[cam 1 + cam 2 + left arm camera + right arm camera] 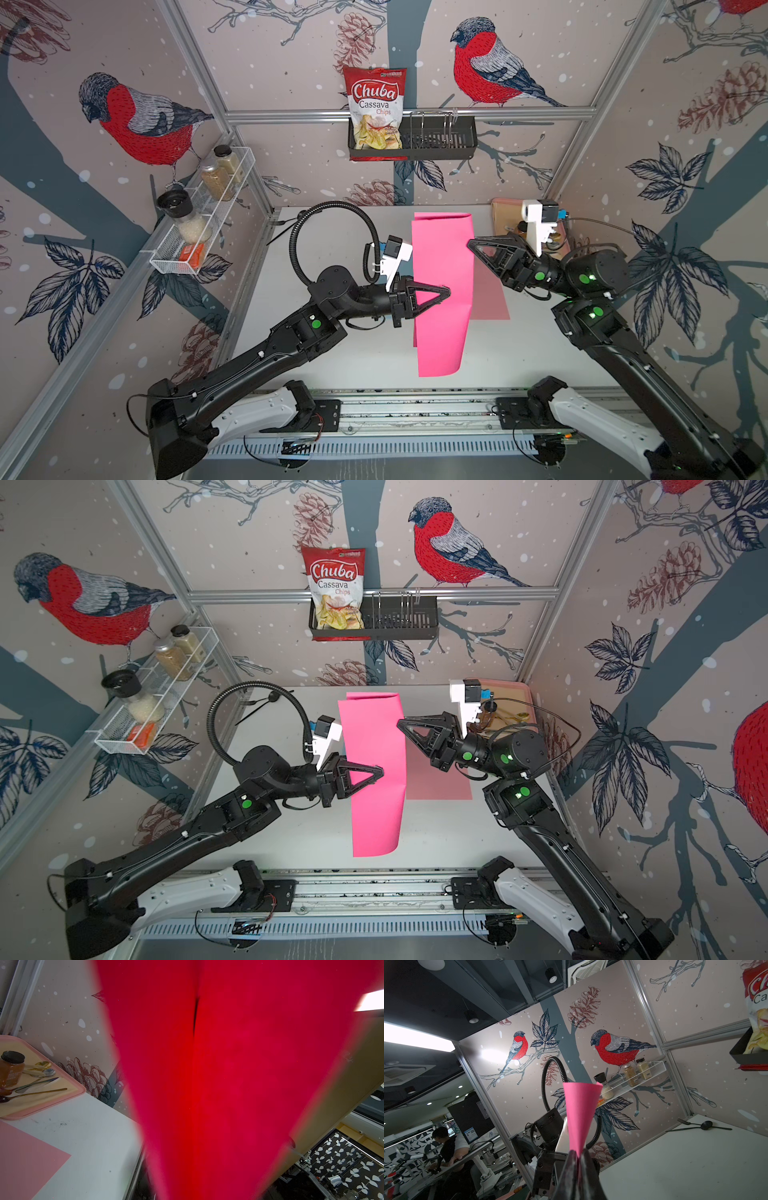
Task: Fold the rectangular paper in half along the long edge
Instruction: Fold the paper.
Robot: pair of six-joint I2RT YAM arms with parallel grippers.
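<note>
My right gripper (470,244) is pinched shut on the paper (440,332). In my right wrist view the 2 fingers (591,1178) meet on a pink edge, and the paper (580,1109) fans out from them as a narrow wedge. My left gripper (448,291) is closed on the paper too, its tip lying on the broad pink face about midway along the long side. My left wrist view is filled across the middle with blurred red-pink paper (228,1084), so my fingers are hidden there. In both top views the paper hangs in the air between my 2 grippers, clear of the table (332,365). It is bent loosely over itself, with a rounded curl along the side facing my right gripper. A short crease shows on its edge just past my left gripper's tip. My right gripper holds the edge facing it, farther from my bases than my left gripper. Under my right gripper a paler pink sheet (490,299) lies flat on the table, with the paper hiding part of it. Behind my right gripper, in the table's far corner, sits a pink tray (79,1088) holding a dark-lidded jar (11,1070) and some cutlery. Beyond my left gripper, near the far wall, a black fork and spoon (702,1126) lie on the table.
</note>
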